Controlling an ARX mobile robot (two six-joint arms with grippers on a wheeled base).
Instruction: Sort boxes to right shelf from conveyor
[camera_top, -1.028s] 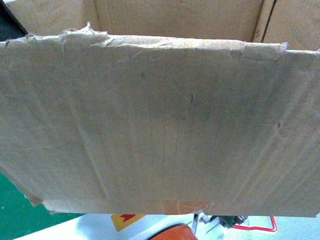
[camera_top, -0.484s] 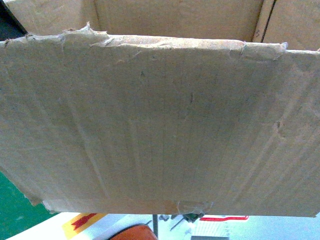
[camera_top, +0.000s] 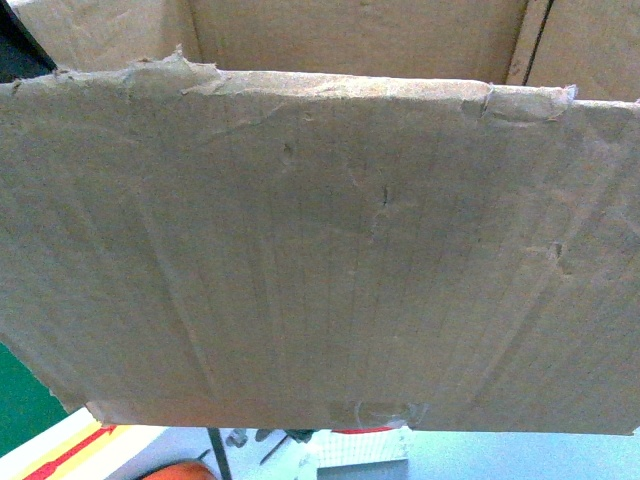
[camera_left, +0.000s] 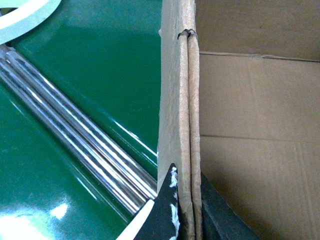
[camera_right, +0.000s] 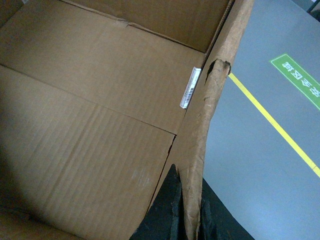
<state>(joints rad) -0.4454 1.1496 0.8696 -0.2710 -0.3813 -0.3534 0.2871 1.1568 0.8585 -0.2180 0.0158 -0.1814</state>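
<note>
We are in a warehouse or factory sorting hall. Left of our left gripper (camera_left: 181, 220) runs a green conveyor (camera_left: 95, 65) with a pale rim (camera_left: 25, 20) and steel rollers (camera_left: 75, 135). Right of our right gripper (camera_right: 189, 220) lies a grey floor (camera_right: 250, 165) with a yellow line (camera_right: 272, 125) and a green sign (camera_right: 300, 80). A worn cardboard box (camera_top: 320, 250) fits such a place.

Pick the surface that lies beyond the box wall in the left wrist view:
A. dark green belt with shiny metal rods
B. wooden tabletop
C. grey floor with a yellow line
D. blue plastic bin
A: outside the box wall clamped by the left gripper lies the green conveyor, crossed by shiny rods.
</note>
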